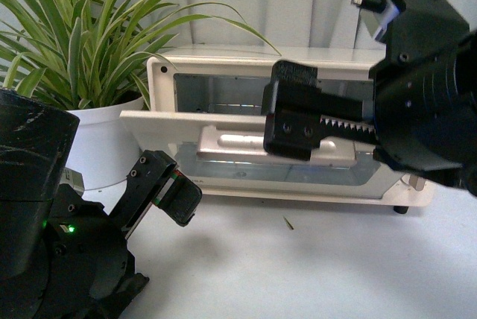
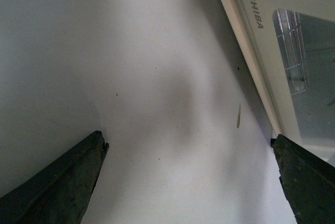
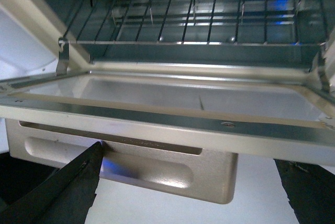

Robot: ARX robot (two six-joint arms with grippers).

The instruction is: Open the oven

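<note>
One oven, its door dropped partway open, and two grippers with jaws apart.
The cream oven point(image 1: 223, 58) spans the centre and right of the front view on a white table point(image 1: 313, 259). Its glass door point(image 1: 160, 121) is tilted down, and the wire rack point(image 3: 199, 9) shows behind it. The bar handle point(image 3: 131, 164) lies between the spread fingers point(image 3: 68, 187) of the right gripper point(image 1: 289, 110); whether they touch it cannot be told. At lower left the left gripper point(image 1: 173, 196) hangs over the table, jaws wide and holding nothing. A potted plant point(image 1: 82, 43) fills the upper left, just beside the oven, and a thin sliver point(image 1: 288, 223) lies on the table in front.
</note>
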